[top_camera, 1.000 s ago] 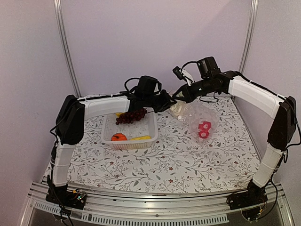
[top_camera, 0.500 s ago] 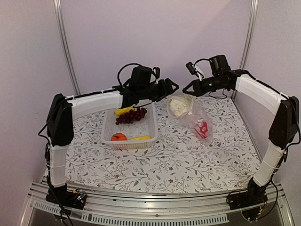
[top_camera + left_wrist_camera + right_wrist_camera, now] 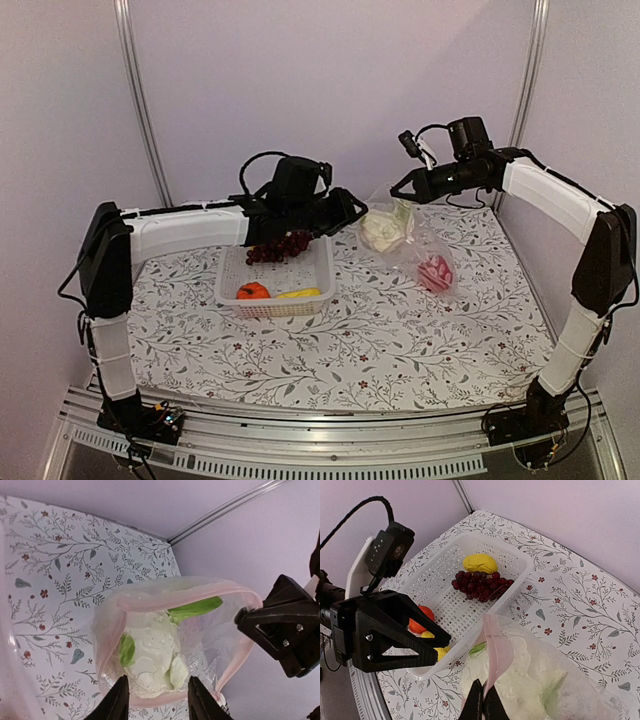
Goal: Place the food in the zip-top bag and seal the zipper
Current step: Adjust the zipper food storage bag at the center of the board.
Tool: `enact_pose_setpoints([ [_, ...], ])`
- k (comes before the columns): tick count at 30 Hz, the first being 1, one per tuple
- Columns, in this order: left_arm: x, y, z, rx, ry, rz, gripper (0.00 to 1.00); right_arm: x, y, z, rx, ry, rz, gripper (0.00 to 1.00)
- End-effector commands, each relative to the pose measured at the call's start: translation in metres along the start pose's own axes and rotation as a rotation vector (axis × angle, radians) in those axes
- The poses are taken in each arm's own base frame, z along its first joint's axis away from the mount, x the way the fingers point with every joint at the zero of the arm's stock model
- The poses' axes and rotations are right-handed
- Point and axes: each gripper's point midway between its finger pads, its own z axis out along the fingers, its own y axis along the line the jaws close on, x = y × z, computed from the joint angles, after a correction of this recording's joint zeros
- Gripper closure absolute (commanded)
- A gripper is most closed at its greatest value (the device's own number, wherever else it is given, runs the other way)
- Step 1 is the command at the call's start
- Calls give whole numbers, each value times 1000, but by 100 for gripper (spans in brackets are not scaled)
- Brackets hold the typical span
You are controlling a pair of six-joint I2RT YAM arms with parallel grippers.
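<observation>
The clear zip-top bag [image 3: 415, 245] hangs from my right gripper [image 3: 405, 185], which is shut on its pinkish zipper strip [image 3: 495, 645]. The white cauliflower [image 3: 384, 229] sits near the bag's mouth and red printing shows at its lower end. My left gripper [image 3: 347, 210] is open and empty, just left of the bag's mouth. In the left wrist view its fingertips [image 3: 119, 700] stand either side of the cauliflower [image 3: 150, 650], apart from it. The grapes [image 3: 280, 247], orange tomato [image 3: 252, 291] and corn [image 3: 300, 294] lie in the basket, as does the lemon [image 3: 480, 562].
The white slotted basket [image 3: 322, 270] stands left of the bag, under my left forearm. The flowered tablecloth [image 3: 340, 350] covers the table. Metal posts [image 3: 140, 100] and purple walls close the back and sides.
My right gripper has lifted the bag's mouth up and to the right. My left gripper rose, then drew back left and down from the mouth. The cauliflower stays inside the bag.
</observation>
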Motion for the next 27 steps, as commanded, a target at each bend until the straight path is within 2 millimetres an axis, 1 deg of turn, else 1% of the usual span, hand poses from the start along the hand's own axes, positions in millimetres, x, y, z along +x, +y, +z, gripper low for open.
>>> enact_pose_setpoints([
  [1, 51, 31, 13, -100, 103, -75, 66, -4, 6, -1, -26, -23, -8, 100],
  [3, 61, 39, 17, -111, 118, -99, 70, -3, 6, -1, -28, -21, -5, 100],
  [8, 77, 51, 26, -130, 155, -136, 70, -2, 6, -1, -27, -20, -5, 100],
  [9, 79, 51, 27, -129, 162, -142, 70, -2, 6, -2, -26, -20, -6, 100],
  [12, 83, 53, 30, -132, 171, -149, 71, -2, 7, -2, -26, -22, -9, 100],
  [14, 86, 56, 32, -137, 178, -155, 73, -2, 6, -1, -25, -21, -8, 100],
  [16, 87, 54, 31, -132, 184, -157, 73, -2, 6, -2, -22, -23, -9, 100],
  [17, 87, 53, 30, -133, 182, -156, 72, -2, 6, -2, -21, -23, -11, 100],
  [20, 86, 56, 26, -143, 163, -160, 62, -2, 6, -1, -24, -22, -9, 100],
  [22, 89, 60, 27, -149, 164, -171, 61, -2, 7, -2, -26, -23, -9, 100],
  [24, 87, 55, 34, -114, 155, -175, 62, -2, 6, -2, -25, -23, -7, 100],
  [26, 90, 56, 41, -109, 164, -183, 64, -2, 7, -2, -26, -23, -8, 100],
  [27, 92, 57, 44, -108, 169, -188, 67, -2, 6, -2, -25, -24, -8, 100],
])
